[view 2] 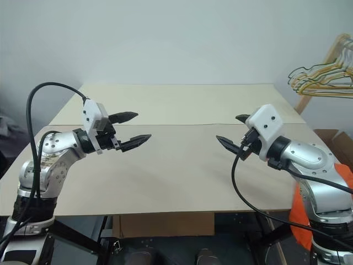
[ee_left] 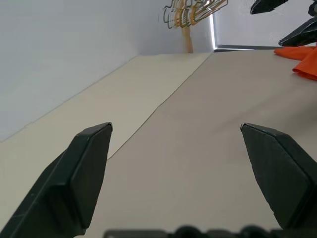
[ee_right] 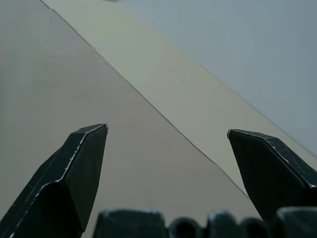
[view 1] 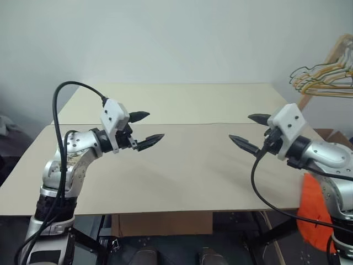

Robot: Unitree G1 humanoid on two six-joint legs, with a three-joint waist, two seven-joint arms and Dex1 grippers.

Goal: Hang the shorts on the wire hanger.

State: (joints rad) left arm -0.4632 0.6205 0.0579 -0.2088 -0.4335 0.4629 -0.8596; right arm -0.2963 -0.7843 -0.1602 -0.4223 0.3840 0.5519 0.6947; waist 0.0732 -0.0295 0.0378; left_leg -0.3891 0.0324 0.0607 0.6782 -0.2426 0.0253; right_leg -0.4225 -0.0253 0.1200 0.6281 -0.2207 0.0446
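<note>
The orange shorts (view 1: 314, 212) hang off the right side of the table, low down and partly hidden behind my right arm; they also show as an orange patch (ee_left: 303, 58) in the left wrist view. My left gripper (view 1: 156, 125) hovers open above the table's left half, pointing right, with nothing in it. My right gripper (view 1: 239, 127) hovers open above the right half, pointing left toward the other, also with nothing in it. A wide gap of bare table lies between the two. Wire hangers are in view on the rack at the far right.
The table (view 1: 193, 165) is two beige boards joined by a seam across the middle. A bunch of yellowish and pale hangers (view 1: 322, 77) hangs on a wooden rack at the far right. A cardboard box (view 1: 165, 223) sits under the table's front edge.
</note>
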